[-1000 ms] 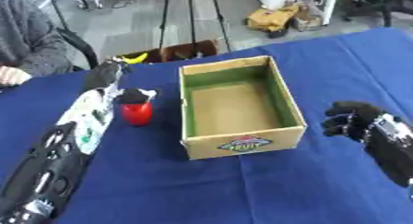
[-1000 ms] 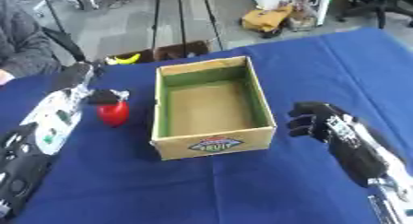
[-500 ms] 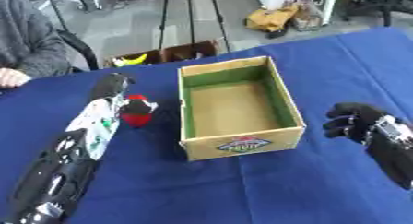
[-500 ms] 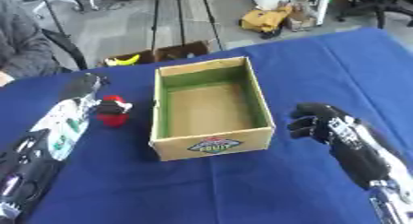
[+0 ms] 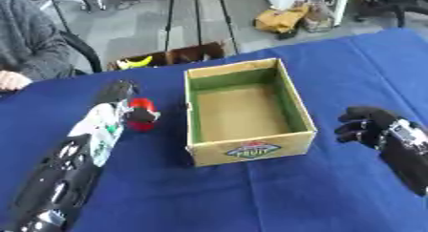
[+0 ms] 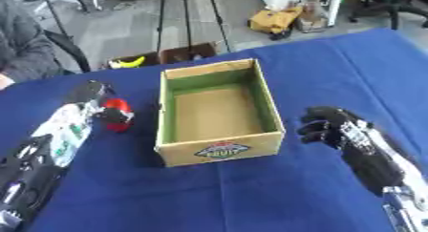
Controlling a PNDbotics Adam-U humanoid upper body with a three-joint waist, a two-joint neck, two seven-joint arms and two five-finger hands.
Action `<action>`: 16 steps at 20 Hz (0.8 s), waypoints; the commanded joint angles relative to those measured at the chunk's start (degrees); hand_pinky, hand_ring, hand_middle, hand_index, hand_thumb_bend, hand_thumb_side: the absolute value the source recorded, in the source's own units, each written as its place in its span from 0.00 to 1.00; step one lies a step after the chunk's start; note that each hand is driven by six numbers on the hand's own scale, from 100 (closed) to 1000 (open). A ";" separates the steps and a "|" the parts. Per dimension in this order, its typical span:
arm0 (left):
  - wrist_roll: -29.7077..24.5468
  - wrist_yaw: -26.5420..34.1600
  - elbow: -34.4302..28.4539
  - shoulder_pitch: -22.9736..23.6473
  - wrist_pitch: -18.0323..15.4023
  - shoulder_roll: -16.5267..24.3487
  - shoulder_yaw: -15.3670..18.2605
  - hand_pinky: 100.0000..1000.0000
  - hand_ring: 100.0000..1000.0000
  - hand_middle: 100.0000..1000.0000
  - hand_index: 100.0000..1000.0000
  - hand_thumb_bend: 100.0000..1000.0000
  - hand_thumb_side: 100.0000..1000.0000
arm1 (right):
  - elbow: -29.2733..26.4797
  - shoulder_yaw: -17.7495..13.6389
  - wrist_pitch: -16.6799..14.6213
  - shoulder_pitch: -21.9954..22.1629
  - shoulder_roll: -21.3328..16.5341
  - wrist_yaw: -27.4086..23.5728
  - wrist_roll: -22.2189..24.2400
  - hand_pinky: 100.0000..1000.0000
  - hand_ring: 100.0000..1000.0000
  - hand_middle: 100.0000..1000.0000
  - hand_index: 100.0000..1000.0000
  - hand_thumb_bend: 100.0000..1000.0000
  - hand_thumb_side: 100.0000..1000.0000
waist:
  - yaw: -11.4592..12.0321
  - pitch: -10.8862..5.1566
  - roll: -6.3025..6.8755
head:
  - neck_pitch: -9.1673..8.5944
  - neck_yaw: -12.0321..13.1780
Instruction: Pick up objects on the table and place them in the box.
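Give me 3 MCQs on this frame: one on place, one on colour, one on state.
1. Where is the red object relative to the box?
A. inside it
B. on the blue table to the robot's left of it
C. to the robot's right of it

2. What colour are the box's inner walls?
A. green
B. red
C. white

3. What is in the box?
A. the red object
B. a banana
C. nothing visible

Answers:
1 B, it sits outside the box by the left hand.
2 A, the walls inside are green above a brown floor.
3 C, only the bare floor shows.
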 commanded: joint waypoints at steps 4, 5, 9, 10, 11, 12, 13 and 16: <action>-2.09 -0.50 -0.19 -0.50 -0.24 0.56 -0.36 0.36 0.56 0.60 0.78 0.51 0.36 | -1.25 -0.21 -0.08 -0.63 -0.75 0.11 0.03 0.66 0.67 0.67 0.79 0.01 0.72 | 0.06 -0.80 -0.41 | -0.44 -0.06; -2.37 -0.56 -0.12 -0.40 -0.29 0.52 -0.42 0.35 0.54 0.59 0.77 0.50 0.35 | -1.24 -0.22 -0.07 -0.61 -0.75 0.12 0.02 0.66 0.67 0.67 0.79 0.01 0.72 | 0.09 -0.81 -0.42 | -0.42 -0.07; -3.03 -0.60 0.12 -0.09 -0.33 0.36 -0.54 0.28 0.46 0.58 0.76 0.41 0.31 | -1.21 -0.25 -0.06 -0.61 -0.71 0.08 0.00 0.66 0.67 0.67 0.79 0.02 0.72 | 0.14 -0.87 -0.45 | -0.37 -0.10; -3.05 -0.54 0.15 -0.02 -0.29 0.32 -0.56 0.26 0.44 0.57 0.75 0.37 0.29 | -1.21 -0.26 -0.05 -0.61 -0.71 0.07 -0.01 0.66 0.67 0.67 0.79 0.02 0.72 | 0.15 -0.88 -0.46 | -0.37 -0.12; -3.05 -0.45 0.19 0.04 -0.24 0.30 -0.57 0.25 0.43 0.57 0.75 0.34 0.28 | -1.20 -0.27 -0.05 -0.61 -0.70 0.06 -0.03 0.66 0.67 0.67 0.79 0.02 0.72 | 0.16 -0.90 -0.46 | -0.37 -0.12; -3.04 -0.32 0.21 0.09 -0.18 0.28 -0.59 0.24 0.42 0.56 0.75 0.32 0.27 | -1.19 -0.28 -0.04 -0.60 -0.70 0.05 -0.04 0.66 0.67 0.67 0.79 0.02 0.72 | 0.18 -0.91 -0.47 | -0.37 -0.11; -3.01 -0.11 0.22 0.16 -0.11 0.25 -0.58 0.21 0.40 0.55 0.73 0.21 0.24 | -1.18 -0.28 -0.04 -0.61 -0.69 0.04 -0.05 0.66 0.67 0.67 0.79 0.02 0.72 | 0.21 -0.92 -0.48 | -0.37 -0.10; -2.42 1.19 -0.18 0.36 0.25 0.25 -0.43 0.18 0.37 0.52 0.70 0.06 0.20 | -1.17 -0.32 -0.05 -0.59 -0.67 0.03 -0.08 0.66 0.67 0.67 0.79 0.02 0.72 | 0.26 -0.96 -0.51 | -0.30 -0.05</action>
